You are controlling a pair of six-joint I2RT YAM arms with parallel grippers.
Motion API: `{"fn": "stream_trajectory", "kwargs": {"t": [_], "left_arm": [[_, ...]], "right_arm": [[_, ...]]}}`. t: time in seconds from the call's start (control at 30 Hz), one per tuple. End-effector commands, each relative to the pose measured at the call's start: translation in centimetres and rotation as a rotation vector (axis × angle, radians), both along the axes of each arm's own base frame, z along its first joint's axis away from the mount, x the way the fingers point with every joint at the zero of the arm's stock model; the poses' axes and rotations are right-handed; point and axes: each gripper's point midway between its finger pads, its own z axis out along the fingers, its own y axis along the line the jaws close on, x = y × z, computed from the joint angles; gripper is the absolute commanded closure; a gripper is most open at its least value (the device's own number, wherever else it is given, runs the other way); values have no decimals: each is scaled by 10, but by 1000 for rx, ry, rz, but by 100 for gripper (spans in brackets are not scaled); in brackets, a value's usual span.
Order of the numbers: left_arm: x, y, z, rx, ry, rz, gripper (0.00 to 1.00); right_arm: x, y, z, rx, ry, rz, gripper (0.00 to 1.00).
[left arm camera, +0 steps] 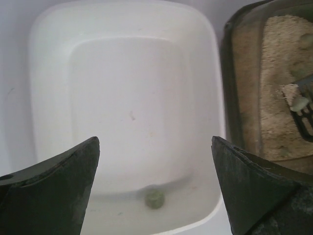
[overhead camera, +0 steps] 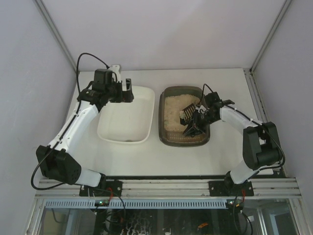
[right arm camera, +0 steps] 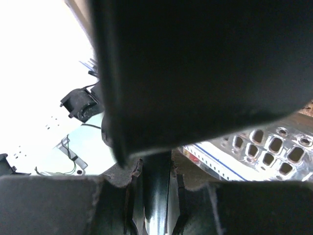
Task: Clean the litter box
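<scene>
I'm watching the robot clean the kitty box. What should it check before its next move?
1. The right hand is shut on the scoop: ok.
2. The scoop is over the litter box: ok.
3. A pale lump sits on the scoop: ok.
4. The white tray has room: ok, only one green lump is inside.
5. The left hand is open and holds nothing: ok.
6. The left hand is out of the scoop's way: cannot tell.
</scene>
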Motion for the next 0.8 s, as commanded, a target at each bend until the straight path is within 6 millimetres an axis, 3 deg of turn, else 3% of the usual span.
{"fn": "stream_trajectory", "kwargs": {"t": [0.0,0.13,0.37,0.47,0.57,0.77], "left_arm": [[-20,46,-22,146,35,44,0],[-31,80,-48,138,92,113,1],[-49,110,-63,186,124,129,0],[-56,106,-73,177,147,39,0],[-63,91,-78,115,167,-70,0],[-65,88,-79,114,167,-92,1]], "right_arm": [[11,14,15,178,-172,-25,100],[24,23,28,288,-326,-93,100],[28,41,58,374,-627,-98,100],[28,42,61,402,-754,-118,100],[29,27,58,455,-793,-198,100],[15,23,39,628,-672,-255,100]]}}
